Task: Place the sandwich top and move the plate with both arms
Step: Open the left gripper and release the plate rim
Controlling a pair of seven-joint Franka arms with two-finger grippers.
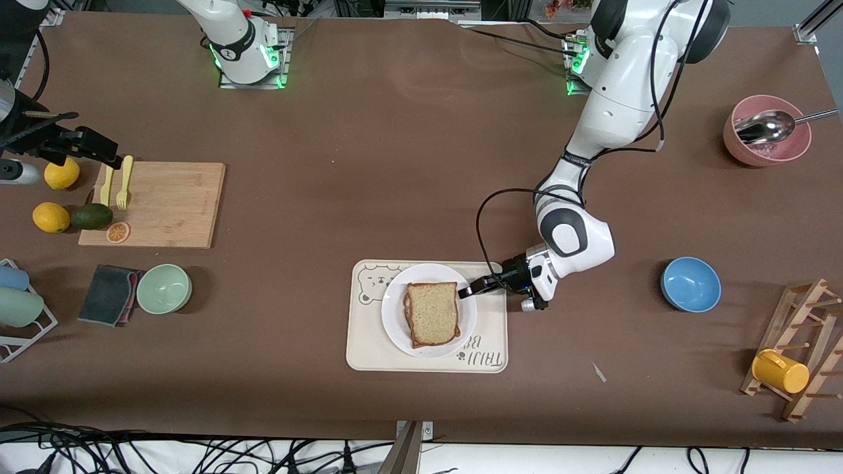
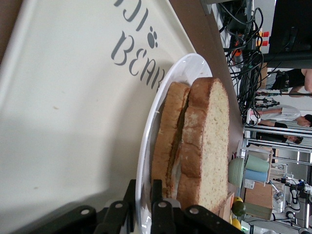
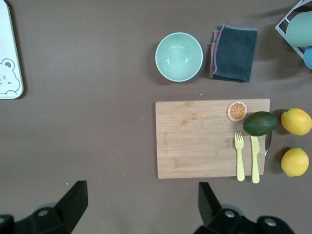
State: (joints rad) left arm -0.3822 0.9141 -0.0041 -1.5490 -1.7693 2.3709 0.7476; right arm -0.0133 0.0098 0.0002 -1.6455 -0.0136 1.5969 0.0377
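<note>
Left fingers [image 2: 143, 207] straddle the plate [image 2: 146, 146] rim, grip unclear; right fingers [image 3: 140, 204] spread wide, tips in view

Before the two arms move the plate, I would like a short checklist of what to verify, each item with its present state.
1. Sandwich top lies on the lower slice, on the plate: ok.
2. Plate sits on the cream tray, inside its edges: ok.
3. Left gripper is at the plate rim, at the side toward the left arm's end of the table, one finger over the rim and one under: ok.
4. Left gripper grips the rim firmly: cannot tell.
5. Right gripper is at the plate: not ok; it hangs open over the end of the wooden cutting board where the yellow fork lies.
</note>
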